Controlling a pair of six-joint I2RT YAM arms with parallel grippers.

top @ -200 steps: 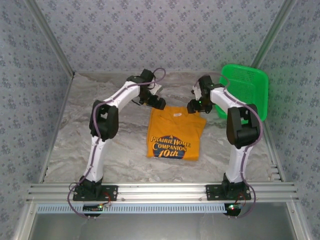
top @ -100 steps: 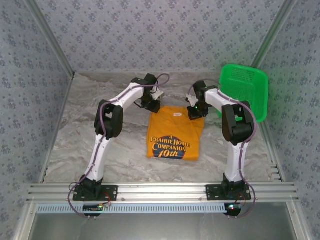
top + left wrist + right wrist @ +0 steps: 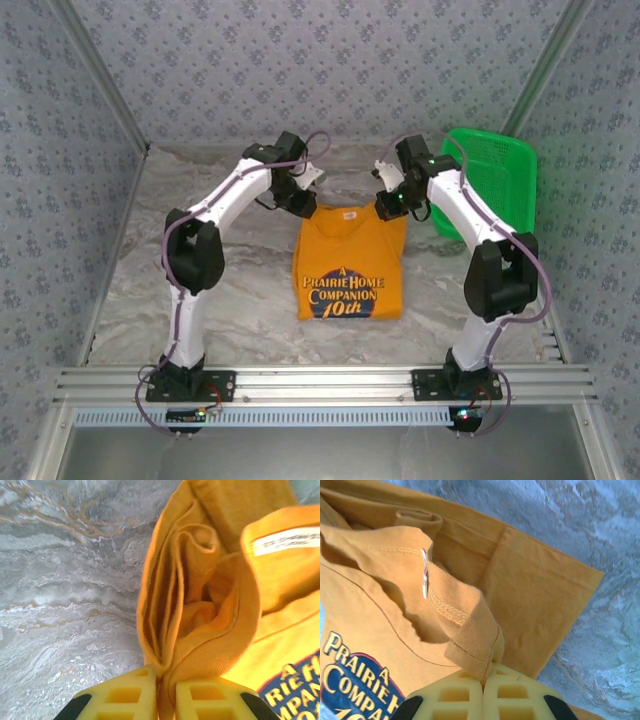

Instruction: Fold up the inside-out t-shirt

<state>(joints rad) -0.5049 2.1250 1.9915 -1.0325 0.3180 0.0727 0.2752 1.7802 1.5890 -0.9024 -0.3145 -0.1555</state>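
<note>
I see the t-shirt (image 3: pixel 348 265) lying print-up on the counter (image 3: pixel 240 300), near the green basket (image 3: pixel 490 180) but not touching it. My right pincer (image 3: pixel 388 207) is clamped on the collar-end corner nearest the basket. My left pincer (image 3: pixel 303 205) pinches bunched cloth at the collar-end corner farthest from the basket.

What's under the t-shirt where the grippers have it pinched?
Marbled table shows beside the raised far edge of the t-shirt, pinched by left gripper and right gripper. Whatever lies under its flat part is covered.
</note>
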